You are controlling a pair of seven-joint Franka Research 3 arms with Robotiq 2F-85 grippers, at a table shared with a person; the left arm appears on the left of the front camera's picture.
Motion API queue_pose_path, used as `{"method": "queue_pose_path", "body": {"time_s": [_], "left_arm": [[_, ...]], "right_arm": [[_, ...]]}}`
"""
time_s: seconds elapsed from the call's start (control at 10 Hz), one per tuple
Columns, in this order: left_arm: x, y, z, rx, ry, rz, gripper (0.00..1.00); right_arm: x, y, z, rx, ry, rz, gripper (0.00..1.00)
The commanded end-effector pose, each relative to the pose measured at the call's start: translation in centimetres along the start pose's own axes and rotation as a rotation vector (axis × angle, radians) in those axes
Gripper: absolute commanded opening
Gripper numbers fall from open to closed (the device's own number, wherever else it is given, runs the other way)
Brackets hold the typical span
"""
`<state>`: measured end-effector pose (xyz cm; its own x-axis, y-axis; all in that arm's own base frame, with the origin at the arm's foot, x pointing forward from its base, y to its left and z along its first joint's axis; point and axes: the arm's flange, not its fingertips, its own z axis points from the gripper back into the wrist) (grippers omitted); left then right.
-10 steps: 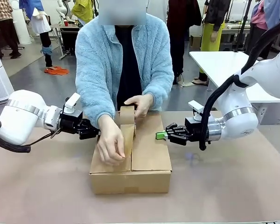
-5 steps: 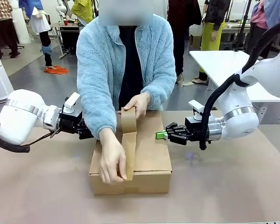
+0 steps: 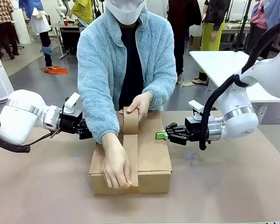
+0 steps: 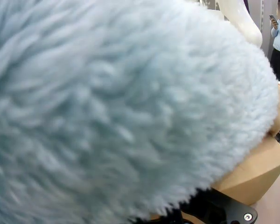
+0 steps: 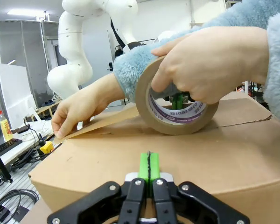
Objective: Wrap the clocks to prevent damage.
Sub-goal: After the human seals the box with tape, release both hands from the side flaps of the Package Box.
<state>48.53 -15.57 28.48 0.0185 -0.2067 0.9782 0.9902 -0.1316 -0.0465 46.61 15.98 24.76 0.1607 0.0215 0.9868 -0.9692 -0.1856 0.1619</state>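
Note:
The clocks are out of view. A closed cardboard box [image 3: 151, 154] lies mid-table. The person holds a brown tape roll [image 3: 130, 120] on its top with one hand and presses the tape strip [image 3: 130, 154] over the front edge with the other hand [image 3: 115, 168]. My left gripper [image 3: 85, 130] is at the box's left side, shut, its tips hidden behind the fluffy blue sleeve [image 4: 121, 102]. My right gripper [image 3: 159, 135] is shut with nothing in it, its green pads [image 5: 149, 167] together at the box's right wall [image 5: 233, 158]. The tape roll [image 5: 177, 116] lies just beyond them.
A white table [image 3: 219, 63] stands at the back right, and people move about in the room behind. Bare brown tabletop [image 3: 224, 186] lies in front of and to the right of the box.
The person's hand pulled the tape strip along the box top and down over its front edge. The roll was lowered toward the box top. Both arms kept still.

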Motion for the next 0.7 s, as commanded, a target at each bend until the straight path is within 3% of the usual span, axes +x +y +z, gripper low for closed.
{"method": "queue_pose_path", "body": {"time_s": [0.0, 0.6], "left_arm": [[-0.15, 0.12, -0.34, 0.014, 0.002, 0.006, 0.00], [-0.15, 0.12, -0.34, 0.014, 0.002, 0.006, 0.00]], "right_arm": [[-0.02, -0.02, -0.13, -0.016, 0.005, 0.000, 0.01], [-0.02, -0.02, -0.13, -0.016, 0.005, 0.000, 0.01]]}}
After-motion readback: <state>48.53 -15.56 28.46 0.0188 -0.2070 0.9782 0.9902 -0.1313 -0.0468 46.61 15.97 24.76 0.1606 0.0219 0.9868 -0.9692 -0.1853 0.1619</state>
